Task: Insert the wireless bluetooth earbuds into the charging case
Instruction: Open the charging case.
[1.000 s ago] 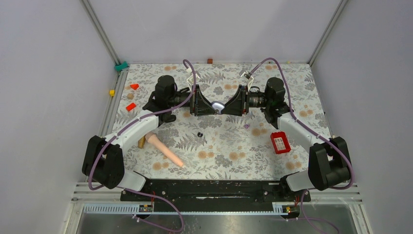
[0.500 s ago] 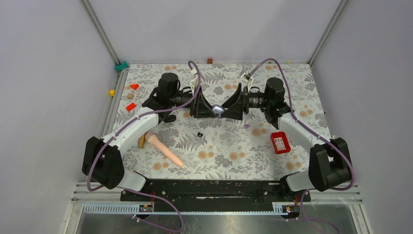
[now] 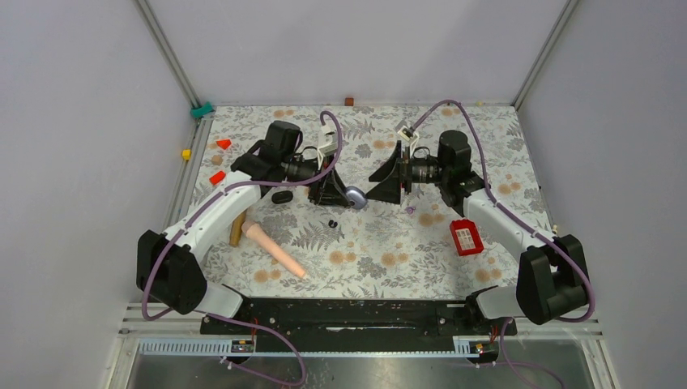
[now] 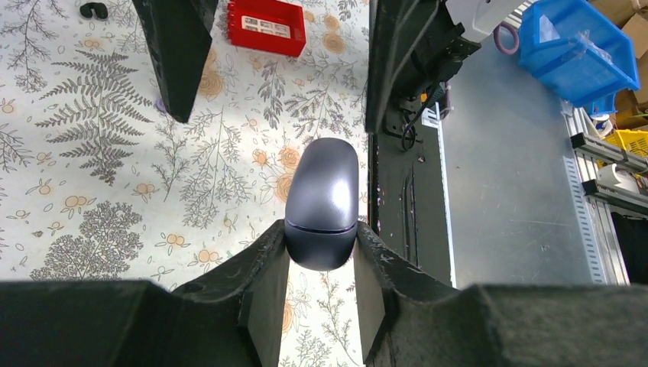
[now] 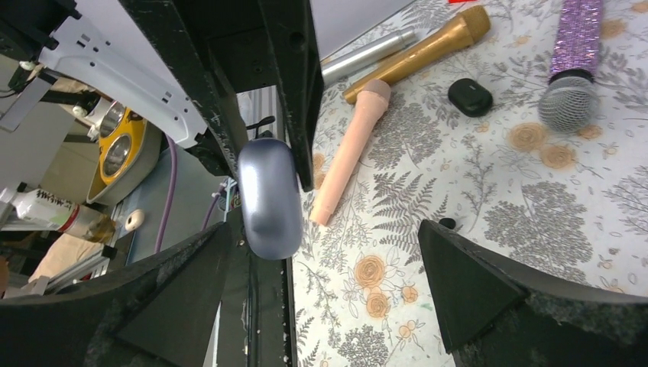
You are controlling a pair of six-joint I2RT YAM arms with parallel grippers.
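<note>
The charging case (image 4: 322,202) is a closed, grey-purple oval pod. My left gripper (image 4: 322,243) is shut on its lower end and holds it above the floral mat; in the top view the case (image 3: 356,197) sits at that gripper's (image 3: 347,196) tip. My right gripper (image 5: 325,245) stands wide open just right of the case (image 5: 269,197), not touching it; in the top view the right gripper (image 3: 375,185) faces left. Black earbuds (image 3: 331,223) lie on the mat below the case. A purple earbud (image 3: 411,209) lies under the right arm.
A red box (image 3: 466,237) lies at the right. A pink microphone (image 3: 275,250) and a gold one (image 3: 236,233) lie at the left. A purple glitter microphone (image 5: 573,61), a silver one (image 5: 367,55) and a black oval pod (image 5: 469,97) lie under the left arm. Small red blocks (image 3: 218,177) rest near the left edge.
My right gripper has opened and let go of the case. My left gripper has swung the case down and toward the near side.
</note>
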